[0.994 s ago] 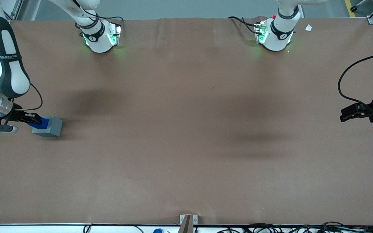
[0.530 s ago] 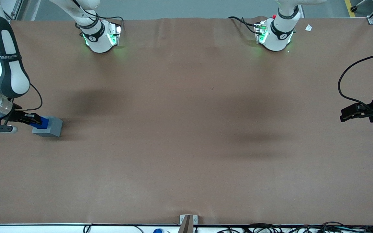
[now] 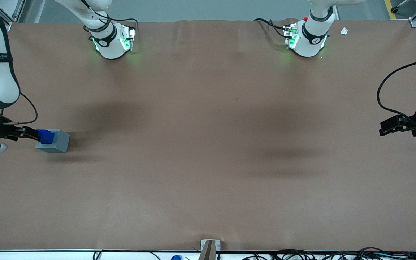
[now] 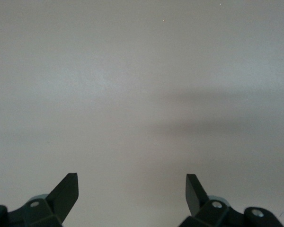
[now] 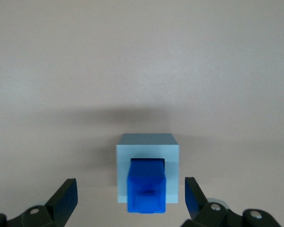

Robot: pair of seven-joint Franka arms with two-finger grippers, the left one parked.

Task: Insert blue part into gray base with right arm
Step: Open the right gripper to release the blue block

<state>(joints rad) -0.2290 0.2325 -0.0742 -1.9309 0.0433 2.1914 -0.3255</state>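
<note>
Brown table (image 3: 208, 151) carries the gray base (image 3: 57, 142) at the front view's left edge. The right wrist view shows the blue part (image 5: 147, 189) seated in its recess, with the end effector (image 5: 130, 201) spread wide, holding nothing.

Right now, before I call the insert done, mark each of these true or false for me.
1. The blue part sits in the gray base's top recess. True.
2. The right arm's gripper is shut on the blue part. False: its fingers stand open, apart from the block on both sides.
3. The blue part lies on the table beside the base. False: it stands in the base, sticking up out of it.
4. The base stands toward the working arm's end of the table. True.
</note>
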